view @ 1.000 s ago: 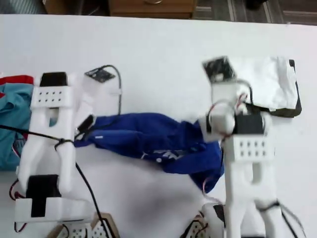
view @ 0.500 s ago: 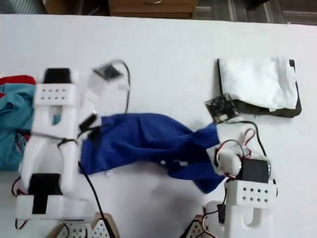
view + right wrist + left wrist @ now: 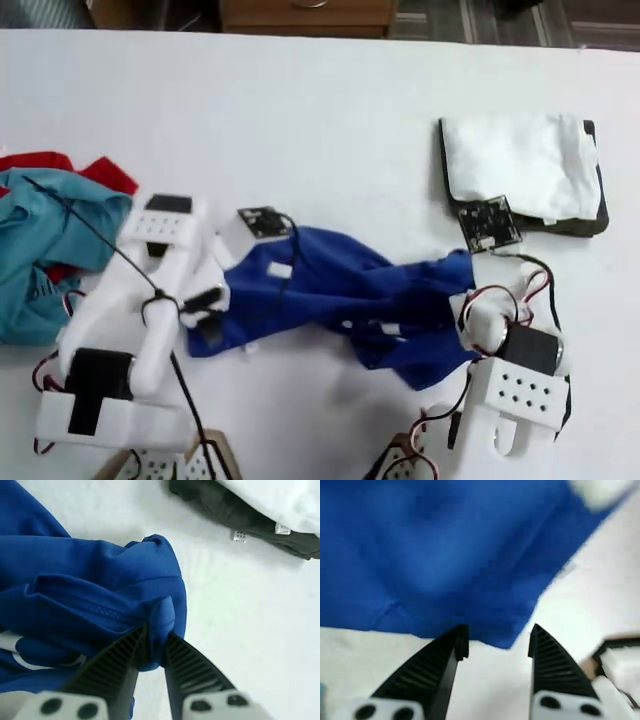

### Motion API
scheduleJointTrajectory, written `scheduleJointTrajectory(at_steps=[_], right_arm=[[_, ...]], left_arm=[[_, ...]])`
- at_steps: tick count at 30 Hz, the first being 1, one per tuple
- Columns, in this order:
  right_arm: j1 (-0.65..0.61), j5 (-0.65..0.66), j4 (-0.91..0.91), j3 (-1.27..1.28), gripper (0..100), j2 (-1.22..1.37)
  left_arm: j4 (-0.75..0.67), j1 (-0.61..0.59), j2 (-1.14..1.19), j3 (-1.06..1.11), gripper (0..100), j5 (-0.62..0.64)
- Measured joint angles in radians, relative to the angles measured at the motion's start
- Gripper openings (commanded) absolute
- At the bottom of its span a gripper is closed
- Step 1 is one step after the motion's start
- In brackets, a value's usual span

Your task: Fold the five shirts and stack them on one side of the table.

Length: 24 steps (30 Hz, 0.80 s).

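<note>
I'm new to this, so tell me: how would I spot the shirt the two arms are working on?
On the white table, stretched across its middle, lies a crumpled blue shirt, one end pinched by the right gripper. It alone is deep blue, unlike the teal and red heap and the folded white stack.

Blue shirt (image 3: 330, 290) (white marks); teal shirt (image 3: 45, 240); red shirt (image 3: 105, 172); white shirt (image 3: 520, 160)

Table (image 3: 330, 95) holds blue shirt (image 3: 330, 290), teal shirt (image 3: 40, 250), folded stack (image 3: 520, 165).
</note>
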Motion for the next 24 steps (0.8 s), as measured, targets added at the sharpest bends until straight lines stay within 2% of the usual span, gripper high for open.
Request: scheduleJointTrajectory(at_steps=[3, 10, 15, 24], right_arm=[[0.000, 0.000, -0.002, 0.003, 1.8, 0.000], [0.000, 0.000, -0.002, 0.003, 1.8, 0.000], [0.000, 0.000, -0.002, 0.003, 1.8, 0.000], [0.000, 0.000, -0.002, 0.003, 1.8, 0.000]], left_arm=[[-0.081, -0.002, 0.000, 0.046, 22, 0.034], [-0.157, 0.023, -0.002, 0.143, 22, 0.077], [-0.124, 0.023, -0.014, 0.152, 21, 0.123], [-0.069, 0.025, -0.014, 0.152, 22, 0.126]])
